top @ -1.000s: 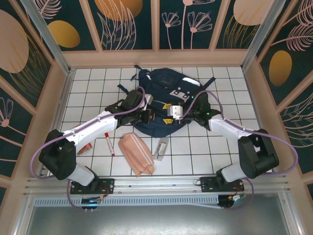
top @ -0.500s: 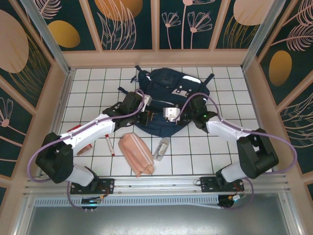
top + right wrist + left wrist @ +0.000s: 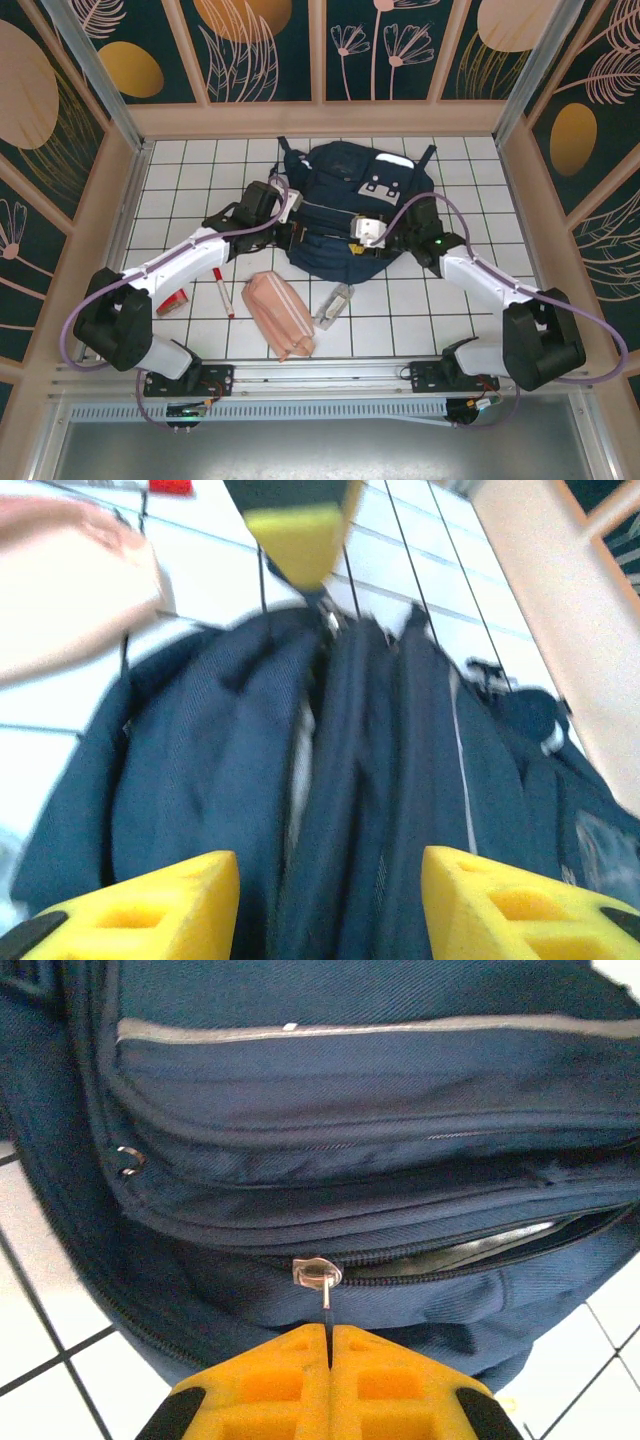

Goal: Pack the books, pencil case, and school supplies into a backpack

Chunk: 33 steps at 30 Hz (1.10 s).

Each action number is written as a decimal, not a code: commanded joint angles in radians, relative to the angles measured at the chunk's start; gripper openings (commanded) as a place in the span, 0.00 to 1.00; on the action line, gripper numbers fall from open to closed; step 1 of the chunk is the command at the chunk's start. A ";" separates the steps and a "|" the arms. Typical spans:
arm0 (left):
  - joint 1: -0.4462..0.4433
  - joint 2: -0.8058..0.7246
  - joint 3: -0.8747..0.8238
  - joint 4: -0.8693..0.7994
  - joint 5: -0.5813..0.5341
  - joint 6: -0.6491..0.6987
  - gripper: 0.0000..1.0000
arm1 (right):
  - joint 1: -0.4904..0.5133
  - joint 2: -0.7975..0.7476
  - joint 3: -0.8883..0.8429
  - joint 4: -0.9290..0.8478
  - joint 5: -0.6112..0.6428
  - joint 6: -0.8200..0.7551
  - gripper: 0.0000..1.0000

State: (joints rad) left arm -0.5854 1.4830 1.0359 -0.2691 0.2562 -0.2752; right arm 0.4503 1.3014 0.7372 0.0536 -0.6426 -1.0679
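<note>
The navy backpack (image 3: 352, 195) lies at the middle of the table, its main zip partly open. My left gripper (image 3: 329, 1332) is shut on the thin pull of the silver zip slider (image 3: 318, 1272) at the backpack's near left edge (image 3: 303, 236). My right gripper (image 3: 330, 885) stands open over the backpack's dark folds (image 3: 400, 780), nothing between its yellow fingers (image 3: 150, 900); in the top view it is at the near edge (image 3: 353, 243). The pink pencil case (image 3: 280, 313), red-and-white marker (image 3: 222, 292), clear case (image 3: 335, 303) and red flat pack (image 3: 172, 302) lie in front. The books are out of view.
Wooden walls enclose the white tiled table (image 3: 440, 310). The loose items lie between the backpack and the arm bases. Open tiles lie to the right front and along the left side.
The right gripper shut and opened again and shifted slightly right along the backpack's near edge. The backpack has settled flatter and a little to the right. The left gripper kept hold of the zip pull.
</note>
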 commanded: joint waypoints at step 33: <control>-0.034 0.161 -0.016 0.124 0.303 0.115 0.51 | -0.027 0.013 0.044 -0.129 0.006 -0.040 0.02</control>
State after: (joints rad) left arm -0.6170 1.6466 1.0264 -0.2115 0.4271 -0.1692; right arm 0.4370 1.3579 0.7506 -0.0544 -0.5957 -1.0832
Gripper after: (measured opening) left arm 0.505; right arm 0.081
